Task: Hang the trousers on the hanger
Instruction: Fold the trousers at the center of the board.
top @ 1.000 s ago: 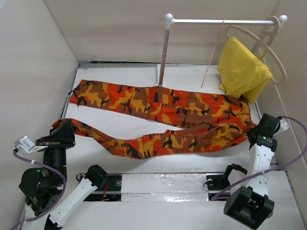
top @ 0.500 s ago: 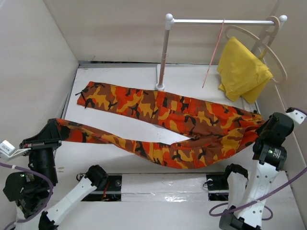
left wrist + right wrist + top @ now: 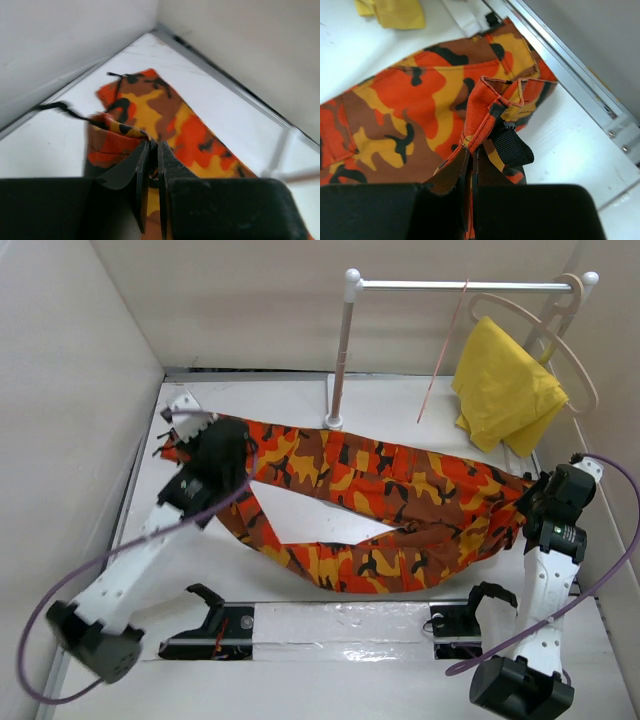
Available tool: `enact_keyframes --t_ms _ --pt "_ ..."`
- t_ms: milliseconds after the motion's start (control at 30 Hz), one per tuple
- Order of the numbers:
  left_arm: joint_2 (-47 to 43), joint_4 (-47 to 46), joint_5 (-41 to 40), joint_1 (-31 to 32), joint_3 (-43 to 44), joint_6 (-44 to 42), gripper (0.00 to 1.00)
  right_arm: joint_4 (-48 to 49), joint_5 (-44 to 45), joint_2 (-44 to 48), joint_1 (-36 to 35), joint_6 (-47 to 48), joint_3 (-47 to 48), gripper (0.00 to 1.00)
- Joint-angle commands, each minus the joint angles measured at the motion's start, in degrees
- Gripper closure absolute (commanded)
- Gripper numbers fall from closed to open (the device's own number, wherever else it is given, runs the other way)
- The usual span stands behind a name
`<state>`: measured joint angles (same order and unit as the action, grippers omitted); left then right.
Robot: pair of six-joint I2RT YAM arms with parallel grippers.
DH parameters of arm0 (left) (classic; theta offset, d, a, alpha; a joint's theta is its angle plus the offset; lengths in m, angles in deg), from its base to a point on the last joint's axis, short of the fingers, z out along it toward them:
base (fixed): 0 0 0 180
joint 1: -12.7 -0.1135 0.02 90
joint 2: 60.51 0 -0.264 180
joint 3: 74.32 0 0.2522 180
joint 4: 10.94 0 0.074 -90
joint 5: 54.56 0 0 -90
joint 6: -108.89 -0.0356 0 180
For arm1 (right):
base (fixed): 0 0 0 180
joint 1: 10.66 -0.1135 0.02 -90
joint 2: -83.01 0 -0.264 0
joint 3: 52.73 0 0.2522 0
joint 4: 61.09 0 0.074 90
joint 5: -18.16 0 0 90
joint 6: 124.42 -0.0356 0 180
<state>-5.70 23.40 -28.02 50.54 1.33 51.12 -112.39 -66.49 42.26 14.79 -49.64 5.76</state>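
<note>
Top external: trousers [image 3: 400, 485] sprawl across tabletop [image 3: 285, 400]. My left end effector [image 3: 151, 146] pinches a leg cuff, right end effector [image 3: 470, 152] pinches waistband; both grips hidden from above. Pink hanger [image 3: 443, 350] edge-on on rail [image 3: 460, 285], hook unclear.
</note>
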Motion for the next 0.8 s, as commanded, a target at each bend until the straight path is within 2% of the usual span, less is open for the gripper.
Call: enact_keyframes --t_ms 0,33,100,200,300,433,533,600,767 --pt "4.6 4.3 13.71 -19.23 7.54 5.39 1.0 8.53 -3.5 -0.38 -0.23 -1.13 1.41 1.0" --pt "4.43 2.64 18.68 -32.0 6.85 4.43 1.0 9.06 -3.67 -0.55 -0.23 -1.3 1.24 1.0" --pt "2.42 -1.74 29.13 -42.46 4.48 1.7 1.0 10.9 -4.28 -0.99 0.38 -1.39 0.63 1.0" --pt "8.81 4.79 20.95 -43.47 8.06 3.71 1.0 13.79 -5.34 -2.57 0.39 -2.53 -0.17 1.0" --pt "13.04 4.83 21.97 -48.03 7.64 4.95 1.0 15.21 -7.1 -6.25 0.39 -4.11 0.44 1.0" --pt "17.6 4.73 18.29 -48.04 10.26 4.51 1.0 18.11 -5.88 -12.14 0.39 -6.13 3.08 1.0" --pt "21.82 4.21 19.16 -49.7 13.17 5.39 1.0 18.47 -2.45 -17.14 0.91 -7.98 5.97 1.0" --pt "24.11 2.37 23.27 -52.16 13.52 5.83 1.0 18.55 -1.39 -19.88 1.7 -8.86 7.73 1.0" --pt "33.59 3.68 23.99 -53.05 19.23 7.49 1.0 20.04 -3.49 -28.92 5.13 -11.84 8.88 1.0"
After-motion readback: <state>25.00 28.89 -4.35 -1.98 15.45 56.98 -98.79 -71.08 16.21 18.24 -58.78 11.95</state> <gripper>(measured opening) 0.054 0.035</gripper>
